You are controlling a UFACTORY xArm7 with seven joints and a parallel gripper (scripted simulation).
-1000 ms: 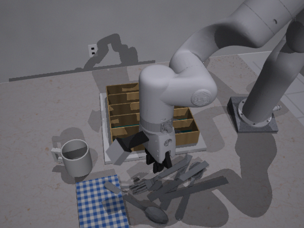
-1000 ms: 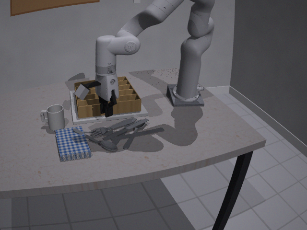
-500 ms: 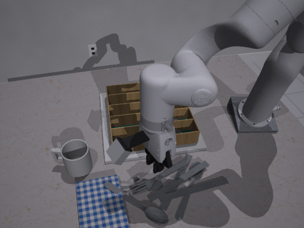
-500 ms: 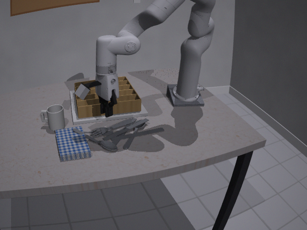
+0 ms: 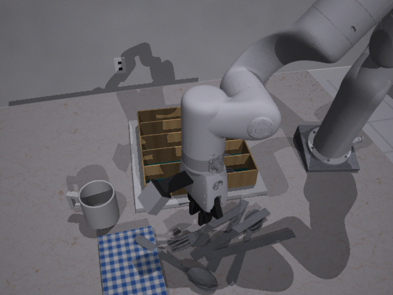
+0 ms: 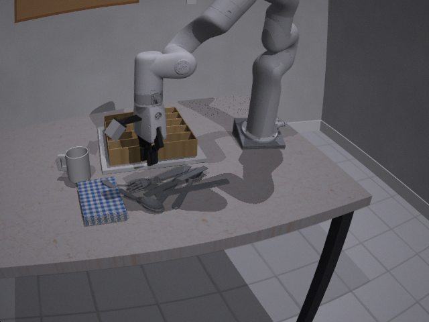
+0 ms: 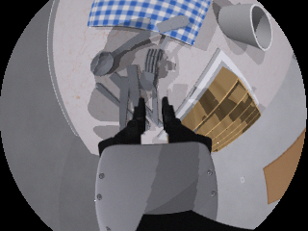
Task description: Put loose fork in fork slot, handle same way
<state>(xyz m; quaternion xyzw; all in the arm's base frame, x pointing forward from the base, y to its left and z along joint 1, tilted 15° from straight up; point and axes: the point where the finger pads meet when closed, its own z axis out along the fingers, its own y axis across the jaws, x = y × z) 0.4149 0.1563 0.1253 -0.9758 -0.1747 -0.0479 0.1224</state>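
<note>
The loose fork (image 5: 182,240) lies on the counter in a heap of cutlery, its tines toward the checked napkin; it also shows in the exterior view (image 6: 137,183) and the wrist view (image 7: 150,72). My gripper (image 5: 207,213) (image 7: 153,104) hangs upright just above the heap, in front of the tray's near wall, with its fingers partly open and nothing between them. The wooden tray has several long slots. The nearest slots show some dark cutlery (image 5: 234,169), mostly hidden behind my arm.
A heap of knives (image 5: 241,236) and a spoon (image 5: 199,276) lie around the fork, some across it. A blue checked napkin (image 5: 130,262) with the spoon's handle on it lies left of the heap. A grey mug (image 5: 98,203) stands left of the tray.
</note>
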